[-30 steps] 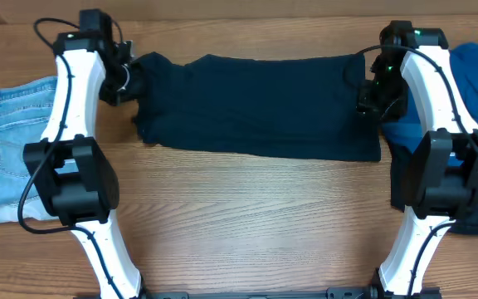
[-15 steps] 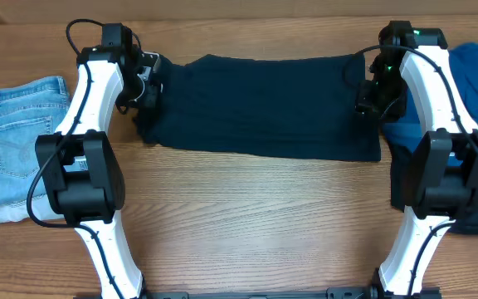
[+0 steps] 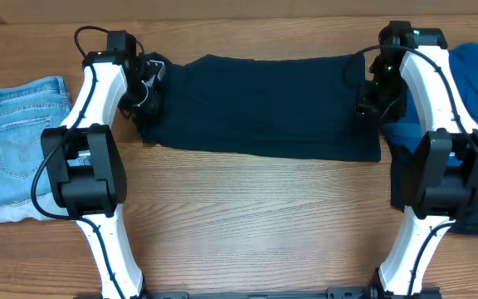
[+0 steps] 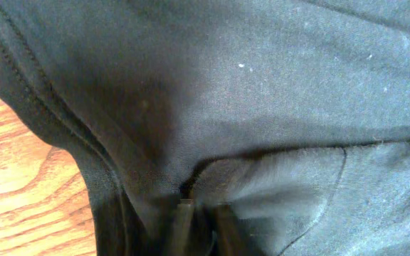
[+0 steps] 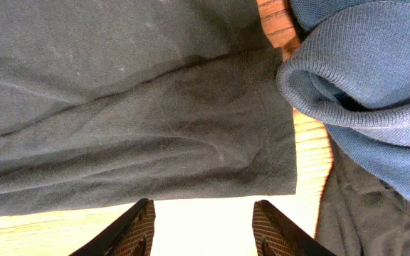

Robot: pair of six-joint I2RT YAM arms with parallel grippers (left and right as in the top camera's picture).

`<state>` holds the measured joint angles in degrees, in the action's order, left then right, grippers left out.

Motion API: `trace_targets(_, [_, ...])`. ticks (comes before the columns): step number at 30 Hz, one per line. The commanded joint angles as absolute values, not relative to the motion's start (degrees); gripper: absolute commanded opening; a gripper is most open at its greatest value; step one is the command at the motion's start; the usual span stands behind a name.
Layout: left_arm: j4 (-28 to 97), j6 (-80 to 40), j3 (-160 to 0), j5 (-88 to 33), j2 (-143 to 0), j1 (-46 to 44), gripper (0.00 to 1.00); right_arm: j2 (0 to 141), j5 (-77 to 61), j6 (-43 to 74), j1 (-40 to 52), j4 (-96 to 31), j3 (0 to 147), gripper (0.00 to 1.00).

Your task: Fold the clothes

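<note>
Two arms attend one garment. The navy top (image 3: 264,104) lies spread flat across the 12 o'clock side of the table (image 3: 247,232), reaching from about 10 to 2 o'clock. The left gripper (image 3: 149,83) sits on the 10 o'clock end. In its wrist view the fingers (image 4: 184,224) stand nearly together with cloth puckering into them, so we read it as pinching the top's edge. The right gripper (image 5: 208,231) hangs at the 2 o'clock end with its fingers spread over bare wood, holding nothing, just off the hem. We judge the main risk to be a lopsided lift: if the left side rises while the right has no hold, the top will drag and skew instead of folding squarely. The left bite also looks shallow and may catch one layer only, so the cloth could slip out. The bright blue garment (image 5: 361,85) bulges right against the top's 3 o'clock corner, and a careless closing there could snag it too. The jeans (image 3: 15,141) at 9 o'clock lie apart from the work.
</note>
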<state>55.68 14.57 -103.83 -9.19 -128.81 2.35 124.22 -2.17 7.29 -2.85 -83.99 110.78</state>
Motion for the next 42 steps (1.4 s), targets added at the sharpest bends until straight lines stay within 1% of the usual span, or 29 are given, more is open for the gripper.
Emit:
trace_targets(1, [54.50, 11.07, -103.72, -11.16, -129.64, 2.68, 0.04, 123.46, -2.61, 7.55, -2.59, -84.01, 111.81, 0.49])
trace_targets(6, [52.62, 7.35, -112.38, -13.15, -129.62, 3.25, 0.04, 123.46, -2.61, 7.55, -2.59, -83.83, 111.81, 0.48])
trace_targets(9, [48.05, 1.98, -112.77, -13.15, -129.64, 3.31, 0.04, 123.46, -2.61, 7.55, -2.59, -83.70, 111.81, 0.48])
trace_targets(10, [47.31, 1.67, -112.77, -13.15, -129.64, 3.29, 0.06, 123.46, -2.61, 7.55, -2.59, -83.68, 111.81, 0.48])
trace_targets(11, [47.33, 1.67, -112.75, -13.13, -129.64, 3.25, 0.18, 123.46, -2.61, 7.55, -2.59, -83.68, 111.81, 0.49])
trace_targets(12, [47.70, 1.67, -112.53, -13.13, -129.67, 3.20, 0.40, 123.46, -2.61, 7.55, -2.59, -83.70, 111.81, 0.48])
trace_targets(14, [50.63, 1.72, -112.53, -12.91, -129.67, 3.20, 0.50, 123.46, -2.63, 7.55, -2.59, -83.70, 111.81, 0.49])
trace_targets(16, [56.88, 1.69, -112.53, -9.74, -129.67, 3.49, 0.49, 123.46, -2.63, 7.55, -2.59, -83.72, 111.81, 0.48])
trace_targets(18, [64.75, 0.34, -112.53, -5.56, -129.67, 4.12, 0.33, 123.46, -2.63, 7.55, -2.59, -83.70, 111.81, 0.49])
trace_targets(19, [67.37, -0.97, -112.53, -4.58, -129.67, 4.51, 0.31, 123.46, -2.63, 7.55, -2.59, -83.68, 111.81, 0.49])
trace_targets(21, [72.69, -6.83, -112.53, -3.84, -129.64, 6.50, 0.29, 123.46, -2.61, 7.53, -2.59, -83.70, 111.81, 0.49])
trace_targets(23, [74.59, -12.75, -112.53, -4.47, -129.64, 9.08, 0.29, 123.46, -2.61, 7.53, -2.59, -83.72, 111.81, 0.49])
trace_targets(25, [74.04, -13.30, -112.53, -7.09, -129.67, 10.90, 0.31, 123.46, -2.63, 7.53, -2.59, -83.64, 111.81, 0.49])
trace_targets(29, [71.48, -13.28, -111.18, -7.18, -129.67, 11.14, 0.37, 123.46, -2.66, 7.55, -2.59, -83.57, 111.81, 0.49])
trace_targets(32, [67.16, -10.81, -105.67, -13.52, -129.67, 10.39, 0.43, 123.46, -2.66, 7.55, -2.57, -83.72, 111.81, 0.49])
trace_targets(36, [59.07, -8.88, -99.29, -20.32, -129.67, 10.37, 0.46, 123.46, -2.68, 7.55, -2.59, -83.72, 111.81, 0.49])
trace_targets(39, [56.45, -8.75, -97.65, -21.45, -129.67, 10.37, 0.45, 123.46, -2.68, 7.55, -2.57, -83.74, 111.81, 0.49])
trace_targets(40, [56.27, -8.54, -97.65, -21.45, -129.67, 10.37, 0.41, 123.46, -2.68, 7.55, -2.57, -83.74, 111.81, 0.49])
trace_targets(41, [56.29, -8.54, -97.65, -21.45, -129.67, 10.37, 0.34, 123.46, -2.66, 7.55, -2.57, -83.74, 111.81, 0.49])
trace_targets(42, [56.55, -8.38, -97.65, -21.45, -129.67, 10.37, 0.20, 123.46, -2.68, 7.55, -2.57, -83.74, 111.81, 0.49])
